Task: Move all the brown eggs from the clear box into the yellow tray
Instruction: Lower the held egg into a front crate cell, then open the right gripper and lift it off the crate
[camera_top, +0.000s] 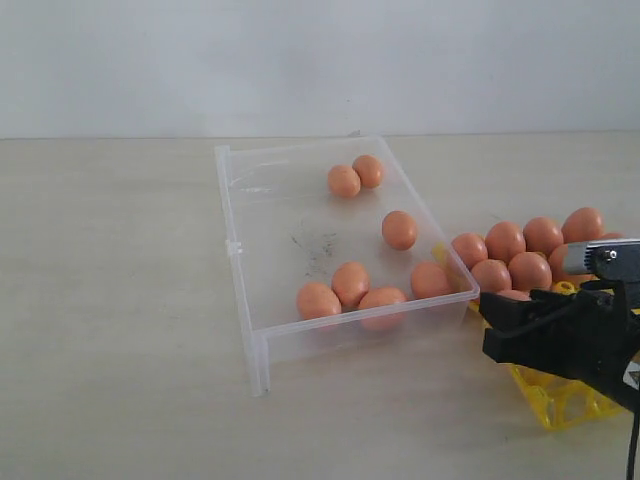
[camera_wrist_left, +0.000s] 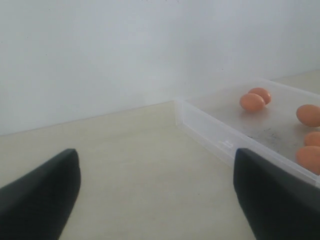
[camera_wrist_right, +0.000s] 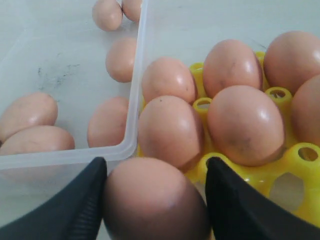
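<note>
Right pincer (camera_wrist_right: 156, 197) pinching brown egg (camera_wrist_right: 150, 210), seemingly above yellow tray (camera_wrist_right: 292, 167); left pincer (camera_wrist_left: 157, 197) spread; beige tabletop (camera_wrist_left: 130, 145), white wall (camera_wrist_left: 100, 50).

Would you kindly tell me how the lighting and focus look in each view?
Exterior view: soft even light, faint shadows, pale sheen on the clear box walls. Left wrist view: the left claw is dark and blurred; the box beyond is sharper. Right wrist view: the brown egg in the right claw is close, dim and soft; eggs on the yellow tray show gentle highlights.
</note>
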